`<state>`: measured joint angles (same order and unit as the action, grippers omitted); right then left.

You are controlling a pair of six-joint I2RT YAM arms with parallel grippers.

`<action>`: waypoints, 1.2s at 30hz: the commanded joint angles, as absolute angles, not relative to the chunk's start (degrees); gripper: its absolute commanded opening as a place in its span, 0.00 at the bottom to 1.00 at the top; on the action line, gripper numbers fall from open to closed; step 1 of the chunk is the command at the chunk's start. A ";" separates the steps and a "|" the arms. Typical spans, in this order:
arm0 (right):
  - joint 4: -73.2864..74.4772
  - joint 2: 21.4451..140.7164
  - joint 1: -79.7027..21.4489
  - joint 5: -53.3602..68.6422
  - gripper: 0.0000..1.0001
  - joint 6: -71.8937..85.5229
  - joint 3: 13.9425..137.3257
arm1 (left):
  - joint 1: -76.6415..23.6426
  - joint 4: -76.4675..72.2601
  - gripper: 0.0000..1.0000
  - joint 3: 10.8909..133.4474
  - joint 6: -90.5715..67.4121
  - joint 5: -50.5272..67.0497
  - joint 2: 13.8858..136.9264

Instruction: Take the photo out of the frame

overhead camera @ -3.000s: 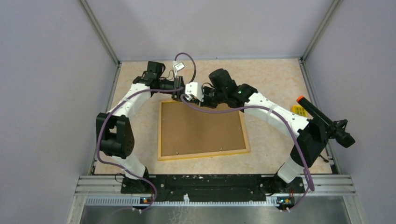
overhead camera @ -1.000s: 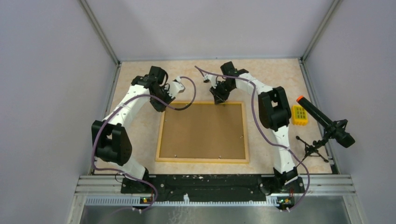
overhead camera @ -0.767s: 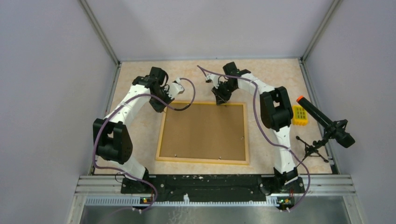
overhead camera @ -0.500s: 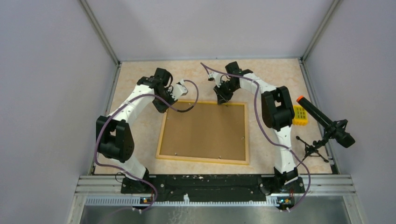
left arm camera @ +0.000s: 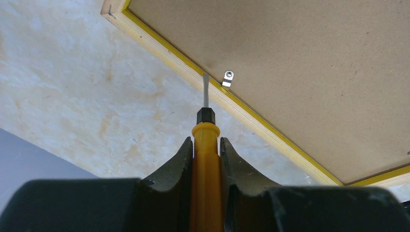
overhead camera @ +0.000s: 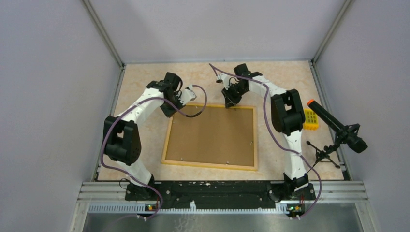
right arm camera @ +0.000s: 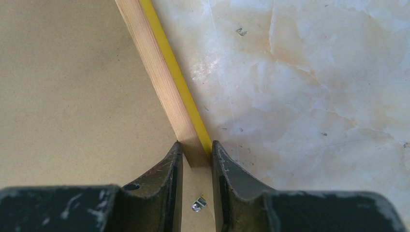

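- frame [overhead camera: 211, 137]: lies back up on the table [overhead camera: 285, 77], brown back panel [left arm camera: 314, 72] uppermost; three seconds ago it sat skewed, now it is nearly square to the arms; the photo is not visible, presumably face down beneath the panel
- right gripper [right arm camera: 196, 147]: jaws closed on the frame's wooden rim at the far edge; its place has hardly altered over the last second; judged to be steadying the frame
- left gripper [left arm camera: 206, 145]: clamped on an orange screwdriver [left arm camera: 206, 137]; over the last second it has drawn in toward the far-left corner
- screwdriver blade: tip now over the rim, just beside a metal clip [left arm camera: 227, 79]; contact cannot be told
- clip: sits at the seam of panel and rim; judged the first fastener to turn aside, so removal has not yet begun
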<state>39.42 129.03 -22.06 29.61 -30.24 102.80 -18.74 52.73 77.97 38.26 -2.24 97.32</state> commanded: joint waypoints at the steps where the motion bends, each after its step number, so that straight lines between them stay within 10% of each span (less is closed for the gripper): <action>1: 39.86 130.12 -19.95 23.49 0.00 -28.07 102.13 | -19.50 51.21 0.00 76.56 38.35 -3.71 97.04; 36: 38.82 131.92 -19.92 21.45 0.00 -24.51 104.17 | -24.74 57.65 0.00 70.94 39.99 4.09 92.59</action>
<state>39.40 129.27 -22.04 28.88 -26.72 103.26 -23.14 55.79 72.18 41.28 -3.97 94.37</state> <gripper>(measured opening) 0.221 0.260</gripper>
